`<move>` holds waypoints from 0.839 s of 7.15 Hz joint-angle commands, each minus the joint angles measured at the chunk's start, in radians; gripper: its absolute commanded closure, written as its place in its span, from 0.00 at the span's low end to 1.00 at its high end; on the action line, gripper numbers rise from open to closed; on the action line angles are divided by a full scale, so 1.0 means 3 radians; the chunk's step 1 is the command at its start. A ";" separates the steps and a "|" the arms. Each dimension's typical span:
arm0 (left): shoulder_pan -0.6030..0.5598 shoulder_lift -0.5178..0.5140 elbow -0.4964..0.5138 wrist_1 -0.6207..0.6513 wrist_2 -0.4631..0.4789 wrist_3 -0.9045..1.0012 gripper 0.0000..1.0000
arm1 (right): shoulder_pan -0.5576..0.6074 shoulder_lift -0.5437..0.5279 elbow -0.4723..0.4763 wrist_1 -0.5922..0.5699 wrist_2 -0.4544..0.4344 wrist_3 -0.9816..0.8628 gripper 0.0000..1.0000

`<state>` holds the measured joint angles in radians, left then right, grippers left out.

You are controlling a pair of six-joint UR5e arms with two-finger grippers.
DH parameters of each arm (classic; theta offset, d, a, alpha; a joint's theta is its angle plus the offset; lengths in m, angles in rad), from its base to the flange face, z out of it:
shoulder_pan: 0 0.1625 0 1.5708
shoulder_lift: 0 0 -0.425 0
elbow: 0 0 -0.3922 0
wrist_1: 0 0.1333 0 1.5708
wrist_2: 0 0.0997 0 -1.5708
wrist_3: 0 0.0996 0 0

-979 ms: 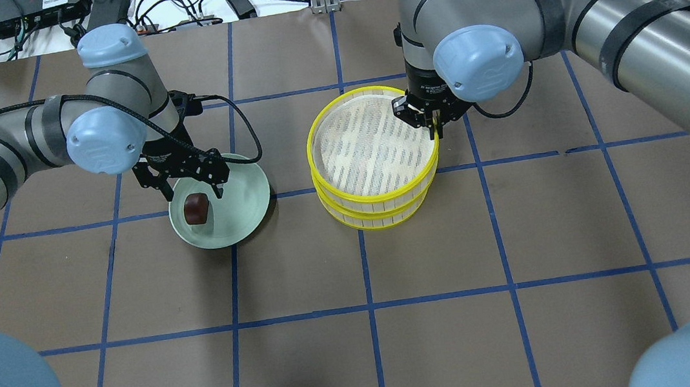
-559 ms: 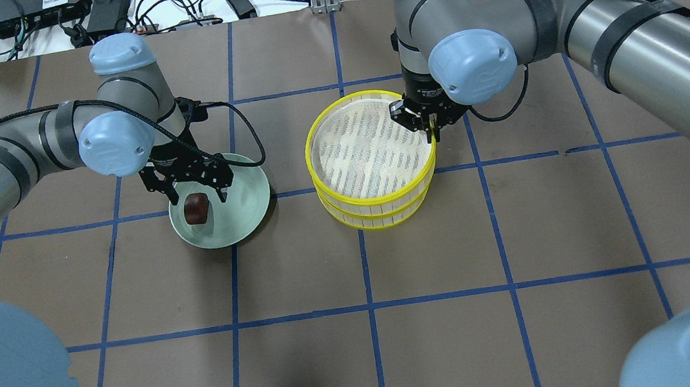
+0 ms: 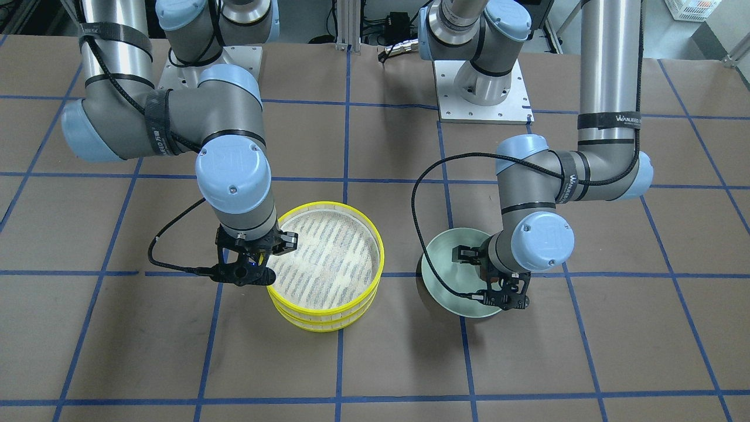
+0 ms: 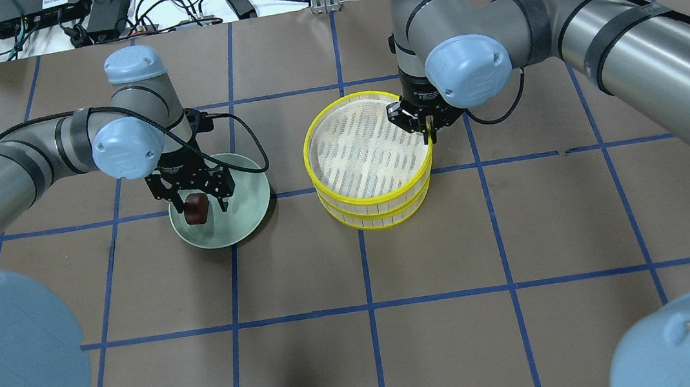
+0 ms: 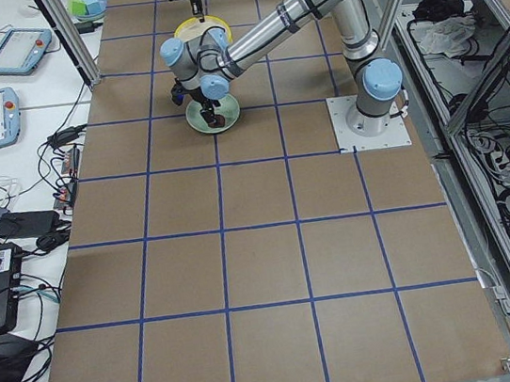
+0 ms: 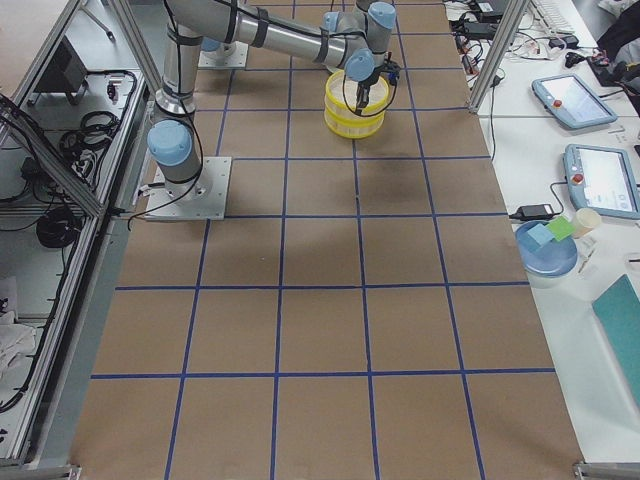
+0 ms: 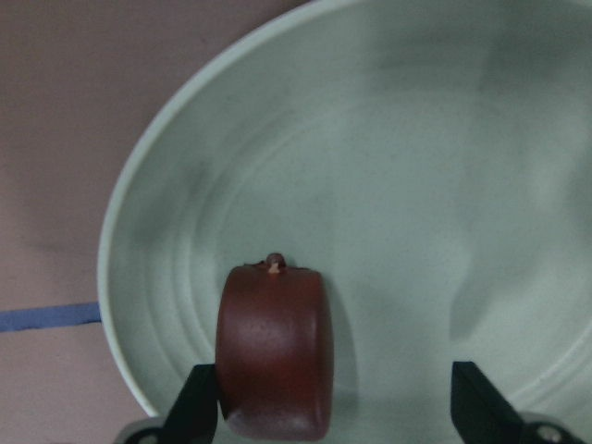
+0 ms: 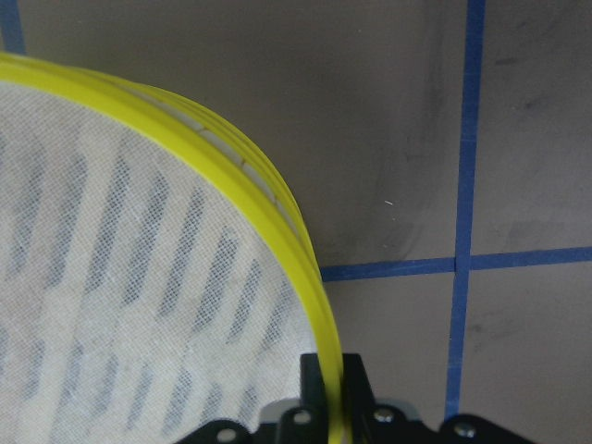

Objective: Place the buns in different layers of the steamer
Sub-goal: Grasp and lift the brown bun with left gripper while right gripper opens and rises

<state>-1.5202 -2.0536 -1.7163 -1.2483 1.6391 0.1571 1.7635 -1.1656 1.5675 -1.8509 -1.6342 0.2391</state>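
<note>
The dark reddish-brown bun (image 4: 196,208) lies on the pale green plate (image 4: 244,195). My left gripper (image 4: 193,201) is open and low over the plate, its fingers either side of the bun. In the left wrist view the bun (image 7: 275,356) sits close to one finger (image 7: 199,407). The steamer (image 4: 369,152), two stacked yellow-rimmed trays, stands right of the plate; its top tray is empty. My right gripper (image 4: 428,132) is shut on the top tray's yellow rim (image 8: 319,314) at its far right side. The cream bun is hidden or out of view.
The brown table is marked with blue tape lines (image 4: 368,308). A black cable (image 4: 244,133) loops from the left wrist past the plate's far edge. The arm bases (image 3: 480,94) stand at the robot's side of the table.
My left gripper has moved down until it straddles the dark bun. My right gripper and the top tray it holds have shifted slightly left.
</note>
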 commanded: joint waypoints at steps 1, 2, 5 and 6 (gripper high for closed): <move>0.0000 -0.0027 0.0014 0.0024 0.0013 0.0267 0.78 | 0.0002 0.0004 0.0006 -0.0007 -0.0004 0.0001 1.00; 0.0000 -0.0022 0.0015 0.0029 0.0013 0.0284 1.00 | 0.0002 -0.0001 0.0006 -0.0007 -0.0009 -0.0004 0.56; -0.0005 0.0085 0.0071 0.0024 -0.0018 0.0248 1.00 | 0.0027 -0.0336 -0.0020 0.0064 -0.0039 -0.0035 0.00; -0.0005 0.0141 0.0162 -0.0006 -0.0033 0.0233 1.00 | 0.0017 -0.0672 -0.0030 0.0307 -0.0024 -0.0040 0.00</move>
<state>-1.5214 -2.0312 -1.6910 -1.2430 1.6354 0.2314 1.7698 -1.2623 1.5622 -1.8205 -1.6449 0.2290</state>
